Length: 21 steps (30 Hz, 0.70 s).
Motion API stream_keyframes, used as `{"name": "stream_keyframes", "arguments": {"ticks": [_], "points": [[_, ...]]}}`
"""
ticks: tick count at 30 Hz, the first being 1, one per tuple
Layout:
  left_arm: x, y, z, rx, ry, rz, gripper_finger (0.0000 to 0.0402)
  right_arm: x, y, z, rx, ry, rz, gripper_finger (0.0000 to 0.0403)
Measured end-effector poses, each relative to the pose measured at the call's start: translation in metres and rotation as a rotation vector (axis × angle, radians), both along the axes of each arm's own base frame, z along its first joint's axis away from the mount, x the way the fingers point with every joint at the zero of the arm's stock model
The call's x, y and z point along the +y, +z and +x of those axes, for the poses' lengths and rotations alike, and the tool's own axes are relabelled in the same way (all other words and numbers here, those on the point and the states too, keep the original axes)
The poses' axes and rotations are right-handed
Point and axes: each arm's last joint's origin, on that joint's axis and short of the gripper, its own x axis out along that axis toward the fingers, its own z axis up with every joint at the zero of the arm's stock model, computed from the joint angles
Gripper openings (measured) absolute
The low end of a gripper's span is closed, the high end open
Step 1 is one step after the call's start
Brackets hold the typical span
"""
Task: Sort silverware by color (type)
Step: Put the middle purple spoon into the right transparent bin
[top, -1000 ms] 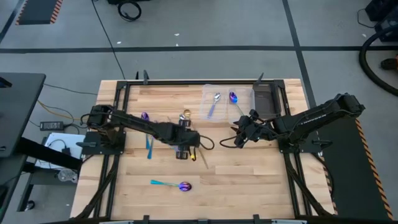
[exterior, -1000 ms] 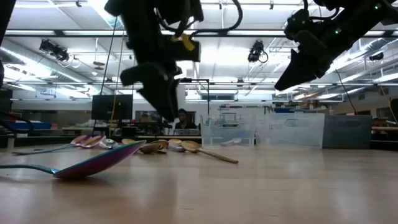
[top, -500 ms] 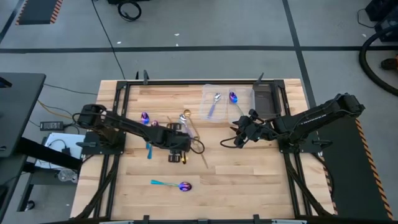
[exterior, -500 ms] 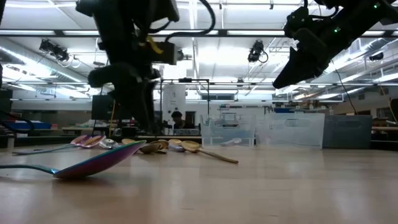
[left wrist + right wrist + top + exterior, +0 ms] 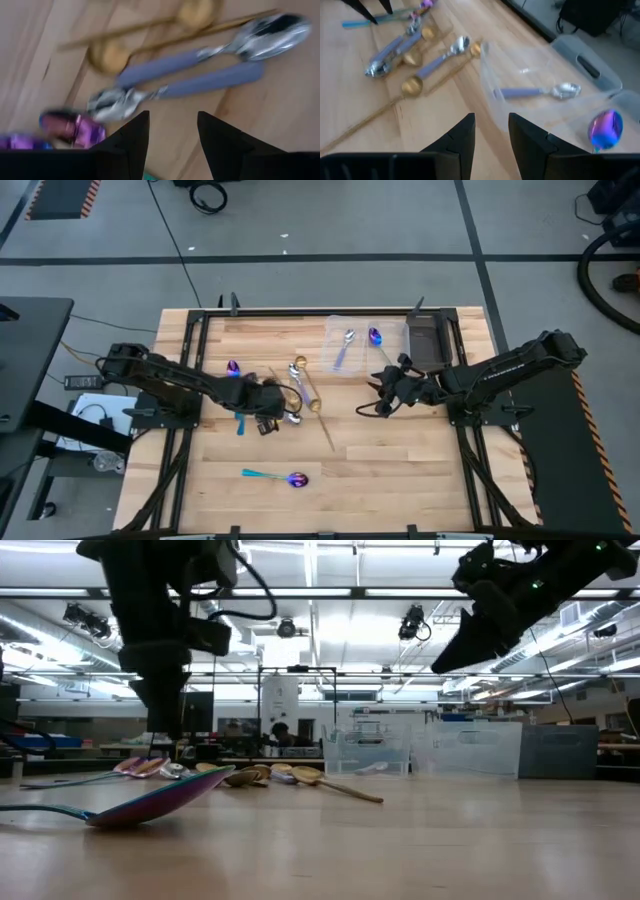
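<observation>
The table (image 5: 400, 470) carried the scattered silverware, read here from left to right. An iridescent purple spoon (image 5: 233, 367) lay near the left side, and beside it the left gripper (image 5: 268, 423) hung low over the main cluster, its fingers parted with nothing between them. That cluster held two silver spoons with lavender handles (image 5: 200, 75) and two gold spoons (image 5: 107, 55), crossed and touching; a long gold utensil (image 5: 322, 420) trailed toward the table's centre. A second iridescent spoon with a teal handle (image 5: 275, 477) lay alone near the front edge. Further right, the clear tray (image 5: 540, 75) already held one silver spoon (image 5: 540, 92) and one purple-blue spoon (image 5: 605, 127) in separate compartments. The right gripper (image 5: 385, 398) hovered in front of the tray, its fingers apart and empty. The pieces appeared light, rigid and slick, lying flat on the wood; a grasp across the narrow handle, just behind the bowl, would probably hold best. The overlapping cluster left little finger room, whereas the lone front spoon had open wood all around it.
</observation>
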Motion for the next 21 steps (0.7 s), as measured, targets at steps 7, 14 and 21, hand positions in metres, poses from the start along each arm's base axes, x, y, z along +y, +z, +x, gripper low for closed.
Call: {"name": "stream_keyframes", "arguments": {"ticks": [7,14,21], "points": [[0.001,-0.006,-0.008,0.028,0.173,-0.023,0.0173,-0.005,0.007,0.006,-0.024,0.066,-0.077,0.0128],[-0.003,-0.012,-0.017,0.059,0.185,0.001,0.0173,-0.012,0.006,0.007,0.002,0.099,-0.093,0.0128],[-0.005,-0.018,-0.033,0.025,0.217,-0.003,0.0173,-0.017,0.006,0.008,0.005,0.107,-0.079,0.0128]]}}
